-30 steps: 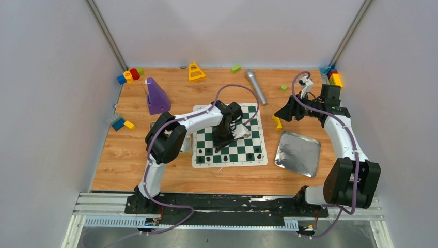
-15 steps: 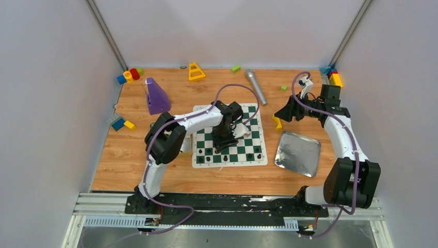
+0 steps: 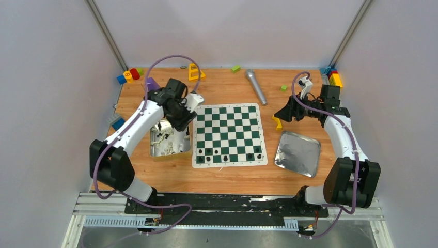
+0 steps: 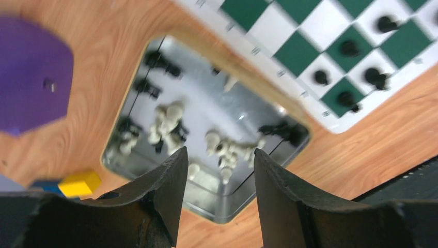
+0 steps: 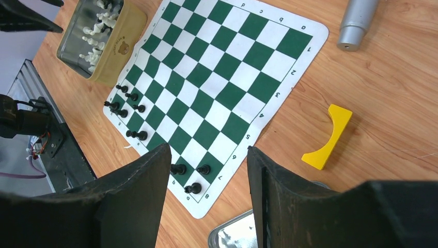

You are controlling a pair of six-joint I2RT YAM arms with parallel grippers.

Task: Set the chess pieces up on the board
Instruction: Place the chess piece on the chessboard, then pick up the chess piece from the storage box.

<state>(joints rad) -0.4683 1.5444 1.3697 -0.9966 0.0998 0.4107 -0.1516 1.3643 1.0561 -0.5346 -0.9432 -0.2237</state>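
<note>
left gripper [image 4: 220, 151]: fingers spread with nothing between them, hanging over a gold-walled tin [image 5: 123, 44]. the tin lies just beside the left edge of the board [image 3: 227, 121]. inside the tin, cream and black chess pieces [image 4: 168, 116] lie jumbled; the wrist view is blurred, so their number cannot be told. the board, green and white squares with a white border, lies flat at the middle of the table [image 3: 232, 178]. a handful of black pieces [image 5: 133, 96] stand in its two rows nearest the arm bases, grouped toward either corner.

right gripper [image 5: 207, 150]: fingers likewise apart and empty, held above the table off the board's far right corner, near a yellow arch block [image 5: 328, 137]. a shiny metal tray [image 3: 298, 152] lies right of the board. a grey microphone [image 3: 255, 87] lies beyond its far edge. a purple shape [image 4: 31, 77] sits by the tin.
</note>
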